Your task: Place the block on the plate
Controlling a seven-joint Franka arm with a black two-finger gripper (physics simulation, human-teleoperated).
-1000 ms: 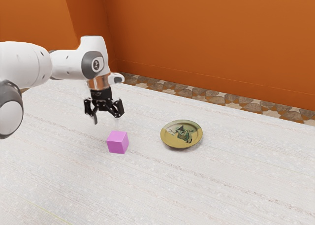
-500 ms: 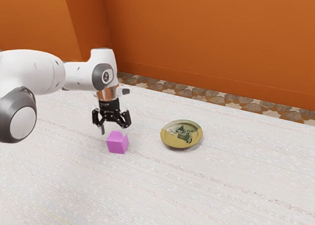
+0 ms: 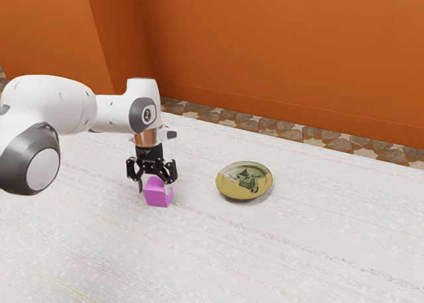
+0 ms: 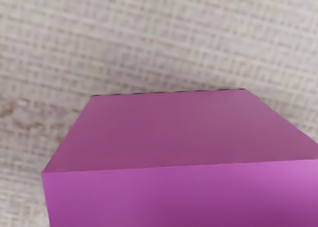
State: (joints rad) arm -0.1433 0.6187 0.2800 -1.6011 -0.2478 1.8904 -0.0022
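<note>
Spread fingers mark the hand [image 3: 155, 189], low over the purple block [image 3: 157, 198], with one at either side of it. The block sits on the pale bench [image 3: 298, 250], apart from the yellowish plate [image 3: 228, 189], which lies toward the exterior view's right.

- Plain orange wall [image 3: 285, 51], folding into corners toward the exterior view's left — one face darker.
- A skirting [image 3: 285, 113] in the same orange lines its foot.
- Floor [image 3: 265, 125] of brown and cream stone pattern.
- Whitish tabletop [image 3: 318, 250], faintly streaked — woven-looking close up.
- Soft light, faint shadows.
</note>
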